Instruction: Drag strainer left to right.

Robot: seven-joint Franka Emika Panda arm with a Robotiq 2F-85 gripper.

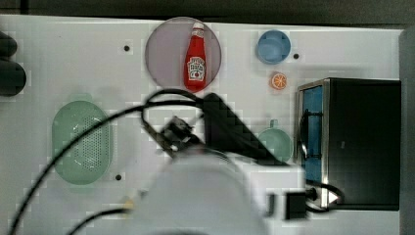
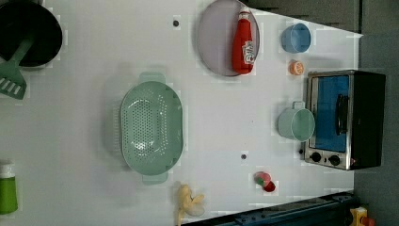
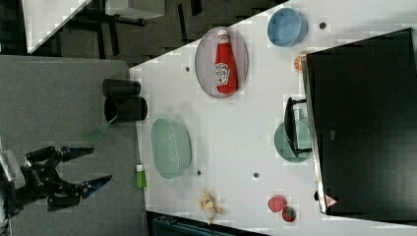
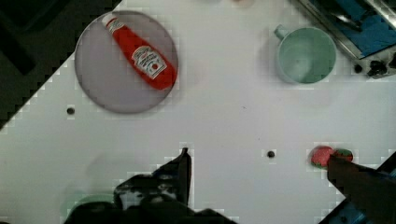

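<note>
pale mint plastic, the strainer sits empty on the white table, at the left view's left of the ketchup bottle on its plate, well apart from the teal mug by the toaster oven. my claw hangs high above the table in the right view, fingers apart, seemingly holding nothing.

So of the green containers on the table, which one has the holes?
The strainer, the large pale mint oval one with perforated bowl. The smaller round teal mug beside the toaster oven has solid walls and a handle.
</note>
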